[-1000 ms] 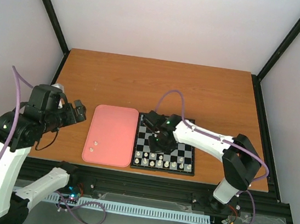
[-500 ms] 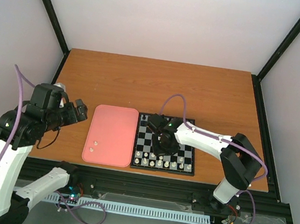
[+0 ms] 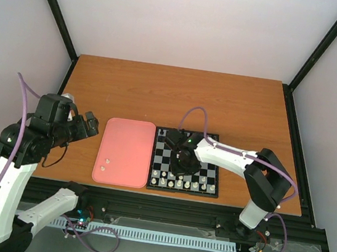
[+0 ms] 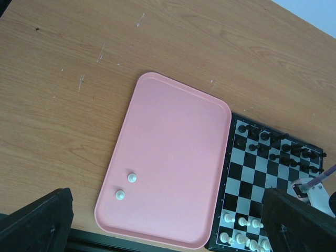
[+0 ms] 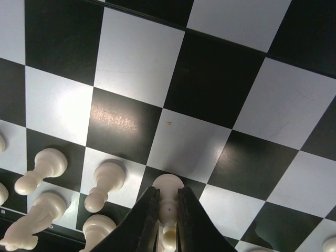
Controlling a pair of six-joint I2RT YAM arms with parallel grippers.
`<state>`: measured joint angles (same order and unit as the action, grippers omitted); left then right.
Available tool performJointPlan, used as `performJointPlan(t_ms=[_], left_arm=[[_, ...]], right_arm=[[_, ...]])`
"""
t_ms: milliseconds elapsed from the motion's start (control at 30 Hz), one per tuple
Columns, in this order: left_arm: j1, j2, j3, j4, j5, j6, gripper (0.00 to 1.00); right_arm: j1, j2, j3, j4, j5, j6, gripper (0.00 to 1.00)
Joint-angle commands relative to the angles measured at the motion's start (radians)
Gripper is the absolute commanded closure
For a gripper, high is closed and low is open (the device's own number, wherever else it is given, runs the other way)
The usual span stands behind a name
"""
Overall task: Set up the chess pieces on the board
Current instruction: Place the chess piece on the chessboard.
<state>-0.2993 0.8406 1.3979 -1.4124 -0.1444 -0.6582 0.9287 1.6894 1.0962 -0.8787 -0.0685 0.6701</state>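
Note:
The board (image 3: 204, 162) lies right of centre, with black chess pieces (image 4: 273, 144) on its far rows and white ones (image 3: 180, 180) on its near rows. My right gripper (image 3: 184, 160) is low over the board, and in the right wrist view it (image 5: 168, 202) is shut on a white pawn (image 5: 168, 190) that stands at a dark square in the pawn row. Other white pawns (image 5: 105, 181) stand to its left. Two white pieces (image 4: 132, 177) lie on the pink tray (image 3: 126, 139). My left gripper (image 3: 91, 125) hovers left of the tray, open and empty.
The pink tray (image 4: 173, 131) lies flush against the board's left edge (image 4: 231, 173). Bare wooden table (image 3: 178, 96) stretches behind both. Black frame posts stand at the table's corners, and its near edge runs just below the board.
My right gripper has shifted slightly toward the near rows of the board, still shut on the pawn. The left arm has barely moved.

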Motion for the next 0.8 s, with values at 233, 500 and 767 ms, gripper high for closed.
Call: performJointPlan(t_ms=[233, 500, 767], left_arm=[[0.000, -0.012, 0.003, 0.008, 0.002, 0.008, 0.00], [0.000, -0.017, -0.006, 0.012, 0.003, 0.006, 0.00], [0.000, -0.037, -0.027, 0.020, 0.008, 0.006, 0.00]], right_arm=[[-0.009, 0.029, -0.002, 0.002, -0.007, -0.006, 0.90], [-0.008, 0.020, 0.016, -0.006, 0.031, 0.007, 0.89], [-0.013, 0.023, 0.079, -0.038, 0.119, 0.026, 0.89]])
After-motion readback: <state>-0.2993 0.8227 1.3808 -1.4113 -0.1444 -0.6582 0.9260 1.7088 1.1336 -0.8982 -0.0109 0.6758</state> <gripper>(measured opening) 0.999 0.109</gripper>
